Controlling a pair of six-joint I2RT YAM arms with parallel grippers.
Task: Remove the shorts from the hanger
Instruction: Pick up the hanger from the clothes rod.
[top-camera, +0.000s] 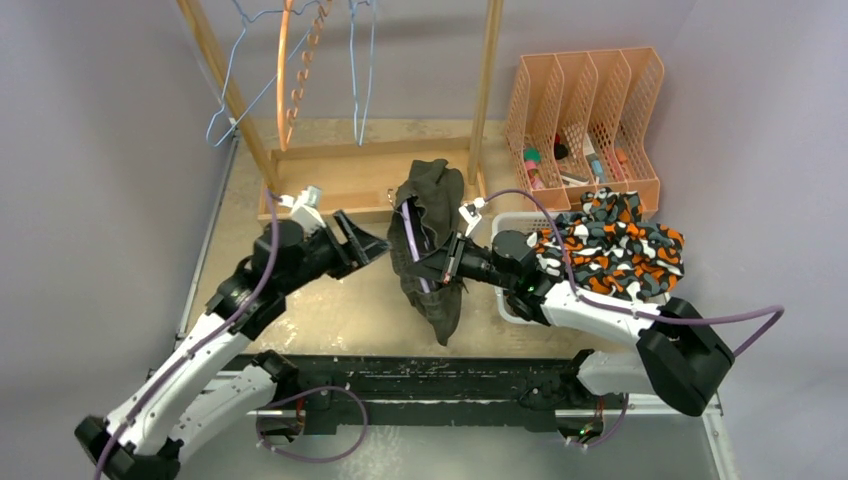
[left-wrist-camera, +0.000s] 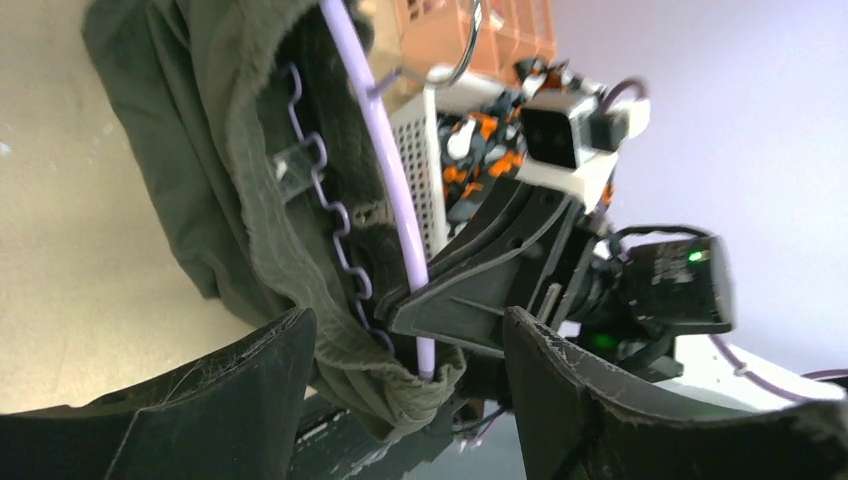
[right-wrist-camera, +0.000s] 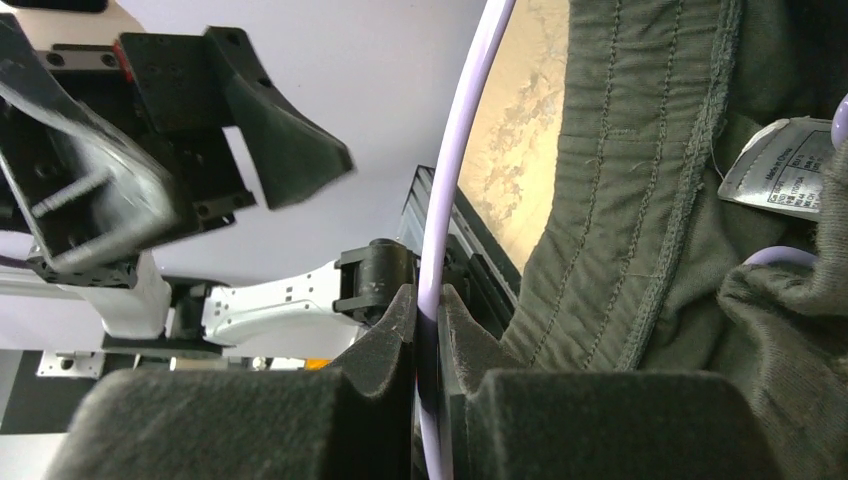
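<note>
Olive-green shorts (top-camera: 432, 250) hang on a lilac hanger (top-camera: 412, 238), held above the table's middle. My right gripper (top-camera: 447, 262) is shut on the hanger's bar (right-wrist-camera: 432, 330), with the shorts' waistband (right-wrist-camera: 640, 180) beside it. My left gripper (top-camera: 365, 243) is open just left of the shorts; in the left wrist view (left-wrist-camera: 410, 360) its jaws stand wide on either side of the shorts' lower corner (left-wrist-camera: 400, 385) and the hanger bar (left-wrist-camera: 385, 160), not touching. Orange-black-white camo shorts (top-camera: 612, 245) lie in a white basket (top-camera: 512, 222). Black and navy shorts are out of view.
A wooden rack (top-camera: 235, 100) at the back holds empty blue wire hangers (top-camera: 362, 70) and an orange hanger (top-camera: 288, 75). An orange file organiser (top-camera: 585, 115) stands at the back right. A black rail (top-camera: 420, 375) runs along the near edge.
</note>
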